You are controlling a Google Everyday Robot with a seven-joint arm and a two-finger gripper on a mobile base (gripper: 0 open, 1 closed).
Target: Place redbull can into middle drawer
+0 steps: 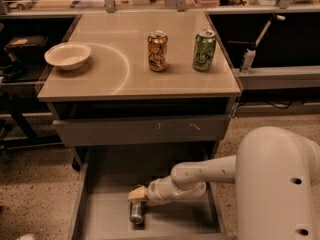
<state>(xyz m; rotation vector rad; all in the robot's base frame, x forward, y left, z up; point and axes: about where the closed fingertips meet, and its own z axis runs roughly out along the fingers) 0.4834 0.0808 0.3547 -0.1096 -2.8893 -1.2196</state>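
The redbull can (136,212), slim and silver-grey, is inside the open middle drawer (185,221), near the middle of its floor. My gripper (137,194) reaches in from the right on the white arm and sits directly over the can's top end, touching or nearly touching it. The drawer is pulled out below the tabletop, with a flat grey-beige floor and low side walls.
On the tabletop (100,84) stand an orange-gold can (157,51), a green can (204,50) and a white bowl (68,56). A shut drawer front with white scratches (145,129) sits above the open drawer. My white arm housing (280,184) fills the lower right.
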